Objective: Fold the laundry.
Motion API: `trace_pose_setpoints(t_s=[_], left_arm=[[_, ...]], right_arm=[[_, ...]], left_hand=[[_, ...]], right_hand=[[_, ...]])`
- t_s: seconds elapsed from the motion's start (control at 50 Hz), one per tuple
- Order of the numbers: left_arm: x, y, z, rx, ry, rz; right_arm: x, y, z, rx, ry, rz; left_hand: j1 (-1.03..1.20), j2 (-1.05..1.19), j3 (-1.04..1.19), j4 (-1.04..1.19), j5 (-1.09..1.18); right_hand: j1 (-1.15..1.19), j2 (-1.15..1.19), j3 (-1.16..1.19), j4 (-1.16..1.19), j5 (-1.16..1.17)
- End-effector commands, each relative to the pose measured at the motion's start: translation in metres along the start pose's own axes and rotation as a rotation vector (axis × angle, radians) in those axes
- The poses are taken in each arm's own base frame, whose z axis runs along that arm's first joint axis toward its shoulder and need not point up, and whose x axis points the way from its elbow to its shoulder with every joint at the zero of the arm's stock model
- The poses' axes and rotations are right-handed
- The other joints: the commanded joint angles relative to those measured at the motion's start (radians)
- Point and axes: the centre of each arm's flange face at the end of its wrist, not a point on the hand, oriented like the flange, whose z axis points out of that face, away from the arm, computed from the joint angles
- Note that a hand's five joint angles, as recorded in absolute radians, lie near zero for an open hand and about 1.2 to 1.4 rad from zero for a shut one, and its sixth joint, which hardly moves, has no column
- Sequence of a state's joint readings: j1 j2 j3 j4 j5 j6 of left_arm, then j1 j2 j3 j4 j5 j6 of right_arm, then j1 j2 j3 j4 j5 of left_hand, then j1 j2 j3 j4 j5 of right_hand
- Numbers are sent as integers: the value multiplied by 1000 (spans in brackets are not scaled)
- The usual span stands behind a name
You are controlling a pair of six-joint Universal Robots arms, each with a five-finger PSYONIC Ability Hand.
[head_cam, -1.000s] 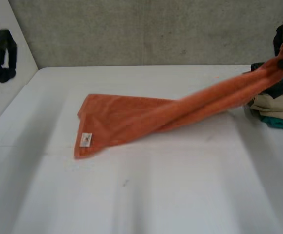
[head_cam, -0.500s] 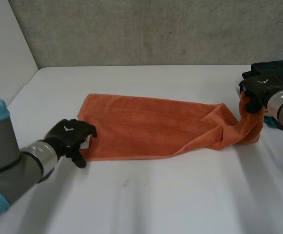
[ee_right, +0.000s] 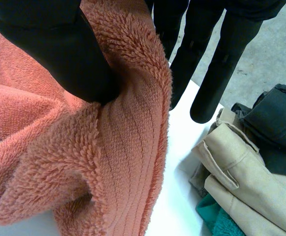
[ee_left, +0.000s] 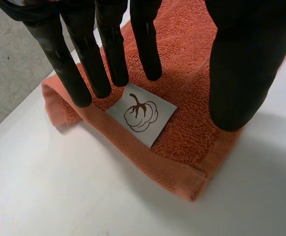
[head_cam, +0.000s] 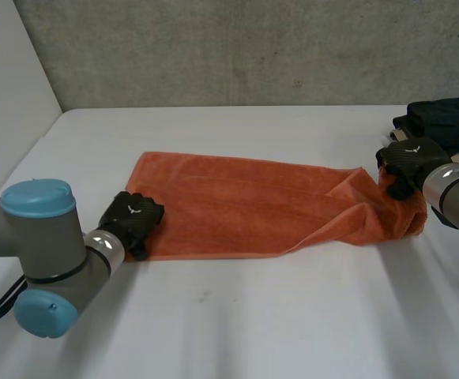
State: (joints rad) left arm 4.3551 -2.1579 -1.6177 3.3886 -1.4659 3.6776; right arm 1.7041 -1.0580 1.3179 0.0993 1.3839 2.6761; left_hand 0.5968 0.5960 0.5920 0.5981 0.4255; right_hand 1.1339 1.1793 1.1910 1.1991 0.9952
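Observation:
An orange towel (head_cam: 245,205) lies spread across the white table (head_cam: 253,316), its right end bunched and lifted. My left hand (head_cam: 133,219) rests on the towel's near left corner. In the left wrist view its straight fingers (ee_left: 108,54) touch the towel (ee_left: 182,98) just above a white label with a pumpkin drawing (ee_left: 141,113), with the thumb held apart. My right hand (head_cam: 407,162) grips the towel's right end; in the right wrist view its thumb (ee_right: 49,44) pinches the fluffy edge (ee_right: 128,147) against the fingers.
A pile of folded clothes sits at the table's right edge beside my right hand: a dark garment (head_cam: 446,122) on top, with beige cloth (ee_right: 246,172) and teal cloth (ee_right: 221,221) under it. A grey wall runs behind the table.
My right hand came down from beside the pile, laying the stretched towel flat. My left arm swung in and its hand opened onto the labelled corner.

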Motion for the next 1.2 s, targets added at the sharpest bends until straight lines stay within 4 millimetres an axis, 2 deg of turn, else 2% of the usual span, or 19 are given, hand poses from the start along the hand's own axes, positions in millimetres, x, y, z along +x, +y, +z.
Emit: trace_pose_setpoints(t_s=[0.02, 0.22, 0.34, 0.46, 0.58, 0.6, 0.62, 0.68, 0.76, 0.84, 0.86, 0.9, 0.94, 1.02, 1.08, 1.2], left_arm=[[-3, -1, 14, 28, -13, 0], [-5, 3, 28, 33, -14, 3], [-15, -3, 38, 73, -40, -1], [-18, -8, 41, 97, -54, -9], [-15, -2, 47, 90, -35, -17], [-14, -2, 48, 90, -33, -17], [-14, -1, 50, 90, -30, -21], [-15, -1, 50, 92, -26, -22], [-12, -3, 47, 82, -4, -16], [-20, -17, 29, 76, -9, -24], [-24, -25, 17, 75, -8, -34], [-26, -29, 6, 66, -5, -52], [-27, -32, -9, 56, 3, -86], [-17, -25, -20, 28, 50, -111], [-12, -18, -21, 8, 70, -107], [-16, 0, 1, -4, 43, -47]], right_arm=[[-2, 1, 0, 4, -7, 0], [-3, 1, 1, 9, -8, -9], [-5, 3, 2, 4, -15, -26], [-6, 4, 3, 1, -16, -28], [-7, 6, 4, -4, -19, -29], [-7, 7, 4, -5, -20, -31], [-7, 7, 4, -7, -21, -32], [-7, 7, 5, -7, -21, -37], [-6, 6, 5, -3, -17, -38], [-4, 3, 3, 6, -11, -39], [-3, 2, 2, 8, -8, -39], [-2, 1, 1, 12, -6, -39], [-2, 0, 1, 16, -7, -39], [-4, 0, 1, 14, -10, -40], [-6, 0, 0, 12, -18, -40], [-12, 3, -1, 5, -31, -46]], left_hand=[[157, 158, 162, 155, 154], [274, 275, 279, 273, 271], [394, 395, 399, 393, 391], [395, 395, 399, 393, 391], [398, 398, 402, 396, 394], [412, 413, 417, 411, 409], [543, 544, 548, 542, 540], [796, 797, 801, 795, 793], [799, 800, 804, 798, 796], [799, 800, 804, 798, 796], [672, 673, 677, 671, 669], [329, 330, 334, 327, 325], [128, 129, 133, 127, 125], [60, 61, 65, 59, 57], [60, 61, 65, 59, 57], [78, 78, 82, 76, 74]], right_hand=[[262, 217, 205, 197, 227], [262, 217, 205, 197, 227], [262, 217, 205, 197, 227], [262, 217, 205, 197, 227], [262, 217, 205, 197, 227], [262, 217, 205, 197, 227], [262, 217, 205, 197, 227], [262, 217, 205, 197, 227], [262, 217, 205, 197, 227], [262, 217, 205, 197, 227], [262, 217, 205, 197, 227], [262, 217, 205, 197, 227], [262, 217, 205, 197, 227], [262, 217, 205, 197, 227], [262, 217, 205, 197, 227], [262, 217, 205, 197, 227]])
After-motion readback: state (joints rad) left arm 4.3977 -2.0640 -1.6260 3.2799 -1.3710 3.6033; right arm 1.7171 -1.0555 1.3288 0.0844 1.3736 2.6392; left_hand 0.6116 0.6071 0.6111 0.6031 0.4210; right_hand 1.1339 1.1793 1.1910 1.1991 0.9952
